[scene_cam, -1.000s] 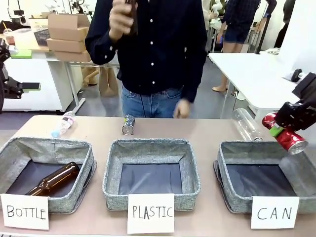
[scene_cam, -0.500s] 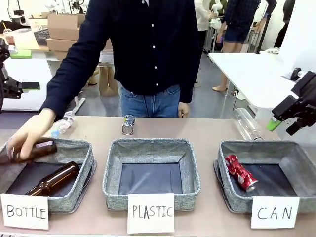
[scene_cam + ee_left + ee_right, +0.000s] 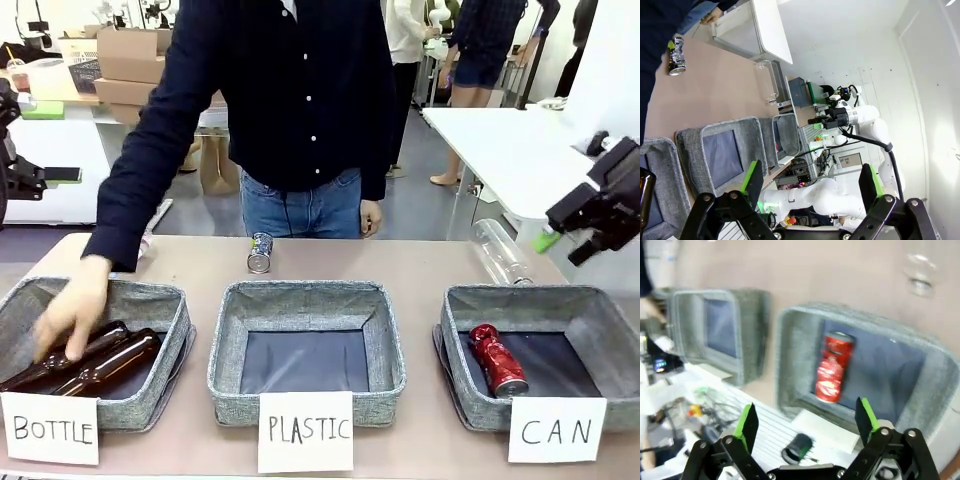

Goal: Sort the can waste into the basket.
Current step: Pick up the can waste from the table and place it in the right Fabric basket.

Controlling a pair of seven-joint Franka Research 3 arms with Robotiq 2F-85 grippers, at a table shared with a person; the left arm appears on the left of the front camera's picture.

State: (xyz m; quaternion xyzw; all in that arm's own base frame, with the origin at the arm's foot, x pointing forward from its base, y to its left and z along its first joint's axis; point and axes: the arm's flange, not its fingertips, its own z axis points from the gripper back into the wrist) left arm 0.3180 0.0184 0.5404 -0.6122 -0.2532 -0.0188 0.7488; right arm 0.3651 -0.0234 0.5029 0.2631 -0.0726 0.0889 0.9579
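Holding the right gripper [image 3: 563, 243] spread and empty at three o'clock, having just dropped the red can [image 3: 497, 360] into the basket [image 3: 520, 296], leaving the silver can [image 3: 260, 252] at twelve.

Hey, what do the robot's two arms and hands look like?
Both hands are black and two-fingered, with bright green pads: the left hand and the right hand match. The right arm is glossy white with rounded joints, and a black cable loops along it.

Shiny red can [image 3: 497, 360], grey basket [image 3: 520, 293], brown bottles [image 3: 110, 362].
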